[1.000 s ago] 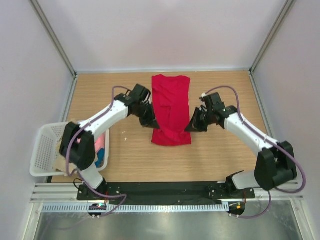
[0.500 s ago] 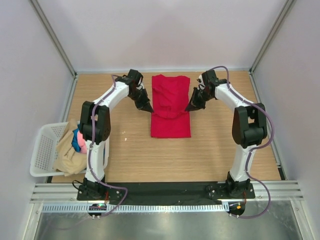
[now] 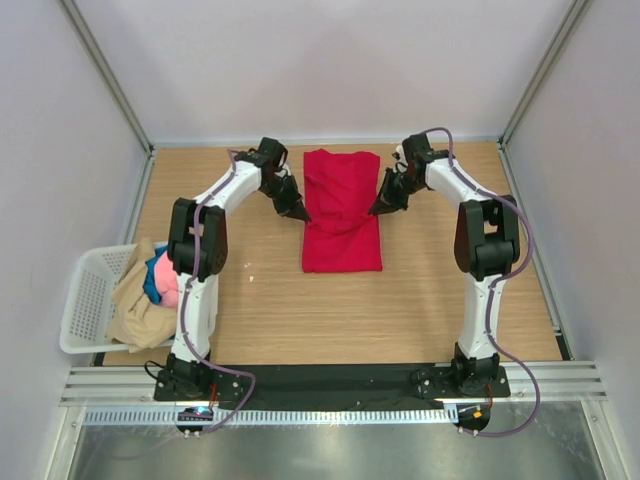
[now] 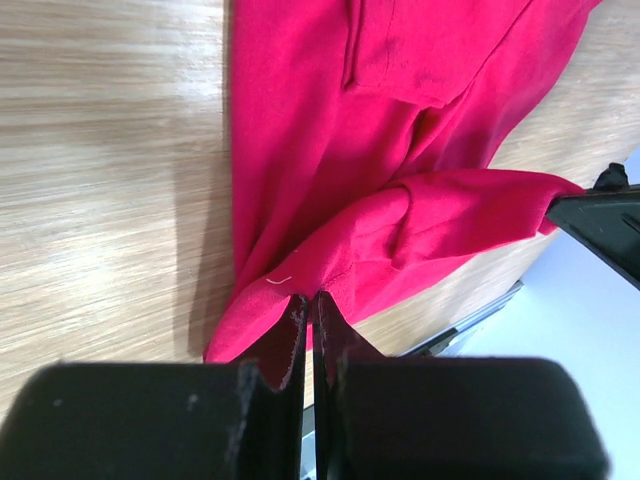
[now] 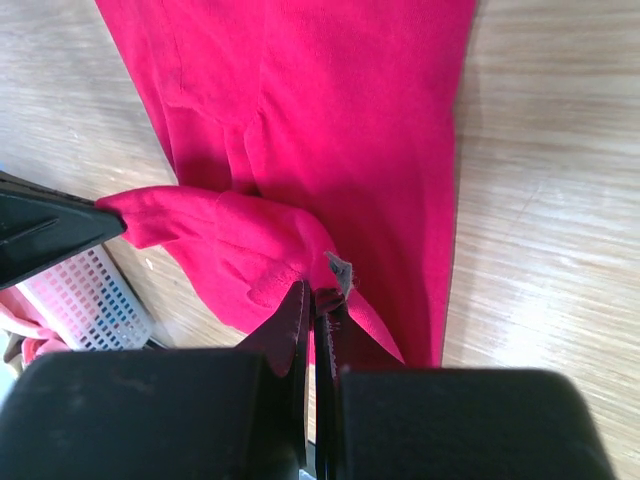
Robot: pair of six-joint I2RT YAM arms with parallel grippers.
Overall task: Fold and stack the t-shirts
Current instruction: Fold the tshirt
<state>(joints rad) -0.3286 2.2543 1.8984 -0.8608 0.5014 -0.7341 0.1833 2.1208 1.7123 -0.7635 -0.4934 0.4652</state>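
Now | wooden table point(image 3: 420, 300) lying between pale walls point(image 3: 320, 60) | left gripper point(image 3: 298, 212) and right gripper point(image 3: 377, 210) pinching red t-shirt point(image 3: 341, 240) edges, far centre | basket point(image 3: 85, 300) sitting near-left

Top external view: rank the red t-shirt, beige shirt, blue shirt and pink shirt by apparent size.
1. red t-shirt, clearly the largest.
2. beige shirt, bunched in the basket.
3. blue shirt and pink shirt: only small patches of each show, too alike to rank.
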